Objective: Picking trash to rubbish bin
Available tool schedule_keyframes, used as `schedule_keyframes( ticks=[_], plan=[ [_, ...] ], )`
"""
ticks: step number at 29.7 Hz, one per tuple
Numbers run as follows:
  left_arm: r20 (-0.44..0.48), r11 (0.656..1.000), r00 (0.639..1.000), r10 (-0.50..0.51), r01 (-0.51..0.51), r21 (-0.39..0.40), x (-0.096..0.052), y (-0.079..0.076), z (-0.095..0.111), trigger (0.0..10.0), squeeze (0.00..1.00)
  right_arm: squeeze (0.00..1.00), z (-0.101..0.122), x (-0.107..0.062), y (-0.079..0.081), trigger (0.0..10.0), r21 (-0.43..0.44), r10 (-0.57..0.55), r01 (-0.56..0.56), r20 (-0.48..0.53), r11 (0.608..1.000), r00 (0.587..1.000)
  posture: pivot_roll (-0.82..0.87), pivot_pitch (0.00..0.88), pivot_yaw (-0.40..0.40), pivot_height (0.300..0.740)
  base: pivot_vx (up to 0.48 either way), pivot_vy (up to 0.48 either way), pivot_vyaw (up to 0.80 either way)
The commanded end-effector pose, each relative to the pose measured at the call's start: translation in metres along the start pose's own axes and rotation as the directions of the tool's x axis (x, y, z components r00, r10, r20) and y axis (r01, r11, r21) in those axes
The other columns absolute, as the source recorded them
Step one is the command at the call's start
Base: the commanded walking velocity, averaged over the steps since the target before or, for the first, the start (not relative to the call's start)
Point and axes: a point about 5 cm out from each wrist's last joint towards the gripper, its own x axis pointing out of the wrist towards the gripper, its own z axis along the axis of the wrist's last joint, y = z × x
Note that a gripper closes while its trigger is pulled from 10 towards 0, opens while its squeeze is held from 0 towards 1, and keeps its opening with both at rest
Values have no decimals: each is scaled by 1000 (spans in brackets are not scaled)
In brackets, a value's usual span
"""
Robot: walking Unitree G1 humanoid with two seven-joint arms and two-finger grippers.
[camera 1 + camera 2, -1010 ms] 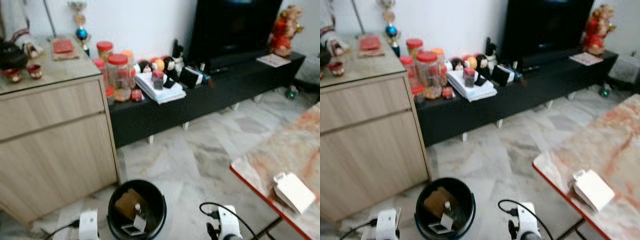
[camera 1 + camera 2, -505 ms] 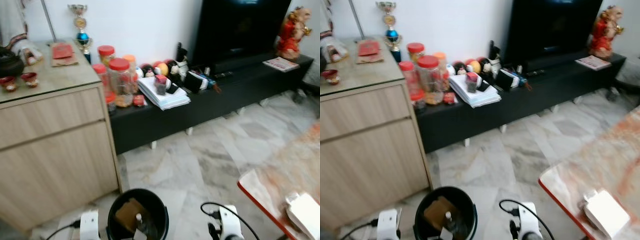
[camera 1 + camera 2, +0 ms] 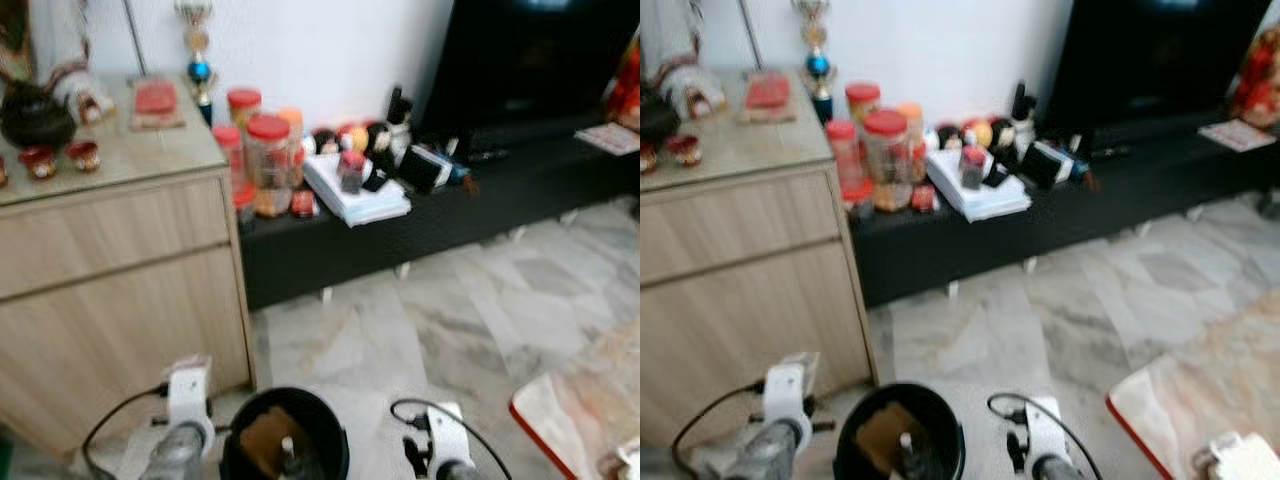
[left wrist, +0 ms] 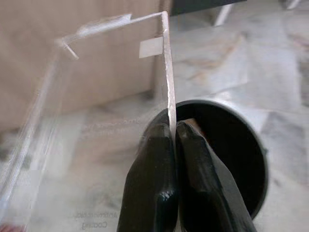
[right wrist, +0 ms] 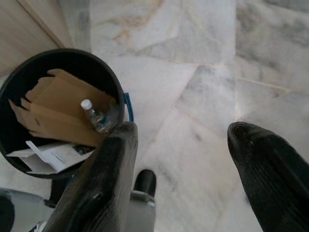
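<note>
A black rubbish bin stands on the marble floor just in front of me, holding brown cardboard, a small clear bottle and white paper. My left gripper is shut on the edge of a clear plastic box, held above the floor right beside the bin's rim. On the bin's other side my right gripper hangs open over bare floor, nothing between its fingers. Both silver wrists, the left wrist and the right wrist, flank the bin.
A wooden cabinet stands close on the left. A low black TV bench with jars, books and clutter runs along the wall. A red-edged marble table juts in at the lower right, with a white item on it.
The camera has swung left, so the table has slid toward the right edge. My left wrist has come up higher beside the bin.
</note>
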Motion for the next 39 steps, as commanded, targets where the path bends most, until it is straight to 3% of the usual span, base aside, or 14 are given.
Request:
schedule_keyframes(
  ticks=[1, 5, 6, 9, 17, 26, 27, 29, 32, 33, 39],
  plan=[
    [43, 998, 997, -60, 60, 1, 4, -9, 13, 10000, 0, 0, 11, 3, 6, 10000, -14, 35, -34, 32, 999, 999, -2, 0, -76, 740, 0, 0, 0],
    [95, 981, 977, -192, 190, 28, 9, -36, 36, 10000, 0, 0, 26, 6, 15, 10000, -15, 101, -100, 62, 995, 993, -10, 0, -75, 740, 0, 0, 0],
    [104, 968, 962, -252, 249, 42, 10, -49, 44, 10000, 0, 0, 35, 7, 23, 10000, -31, 151, -149, 85, 988, 985, -15, 0, -76, 740, 0, 0, 0],
    [114, 949, 942, -315, 312, 44, 10, -64, 52, 10000, 0, 0, 48, 8, 31, 10000, -42, 213, -209, 122, 977, 969, -21, 0, -75, 740, 0, 0, 0],
    [58, 873, 872, -486, 487, -10, 4, -100, 43, 10000, 0, 0, 64, 8, 47, 10000, -80, 323, -314, 160, 946, 933, -35, 8, -72, 740, 0, 0, 0],
    [-9, 852, 854, -521, 519, -68, 0, -104, 25, 10000, 0, 0, 65, 8, 49, 10000, -89, 344, -333, 165, 939, 924, -38, 21, -72, 740, 0, 0, 0],
    [-10, 849, 853, -522, 519, -98, 0, -104, 23, 10000, 204, 0, 64, 8, 48, 10000, -90, 344, -333, 165, 939, 924, -40, 29, -70, 740, 0, 0, 0],
    [-11, 845, 853, -523, 516, -140, -1, -104, 21, 10000, 204, 0, 63, 8, 48, 10000, -92, 343, -332, 163, 939, 925, -40, 29, -70, 740, 0, 0, 0],
    [-14, 843, 851, -524, 516, -153, -1, -103, 21, 10000, 329, 0, 62, 8, 47, 10000, -92, 342, -331, 163, 939, 925, -42, 31, -68, 740, 0, 0, 0],
    [-15, 841, 850, -527, 519, -152, -1, -104, 20, 10000, 1000, 0, 62, 8, 47, 10000, -92, 341, -330, 163, 940, 926, -43, 31, -69, 740, 0, 0, 0],
    [-13, 840, 849, -528, 520, -156, -1, -104, 21, 10000, 1000, 0, 61, 8, 47, 10000, -97, 342, -330, 162, 939, 926, -43, 32, -69, 740, 0, 0, 0]
  ],
)
